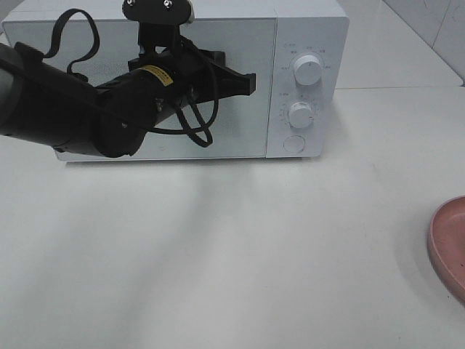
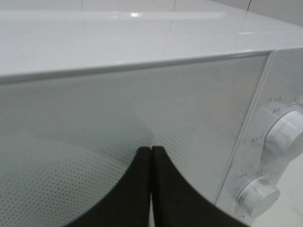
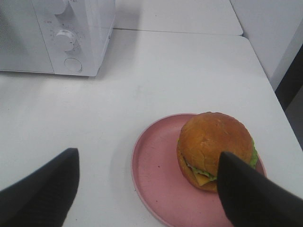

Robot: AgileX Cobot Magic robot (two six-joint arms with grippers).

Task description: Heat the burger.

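Microwave first: a white boxy microwave oven [image 1: 167,80] with a pale grey glass door stands at the back of the white table [image 1: 218,247], its door closed. In front of that door, on the left of the high view, the black left arm reaches across, and its left gripper [image 1: 243,82] sits close to the glass near the door's right edge; the left wrist view shows its 2 black fingers [image 2: 163,189] pressed flat together, clenched on nothing. Just right of the door, the control panel carries 2 round white knobs [image 1: 308,70], one above the other, with a round white button [image 1: 293,143] below them. Farther right, well apart from the oven, a round pink plate [image 1: 449,243] lies at the table's right edge. In the right wrist view the burger [image 3: 215,150], with its golden-brown bun, green lettuce and yellow cheese, sits on that plate toward one side. The right gripper [image 3: 151,189] hovers above it with its black fingers [image 3: 45,189] spread wide, released and touching nothing
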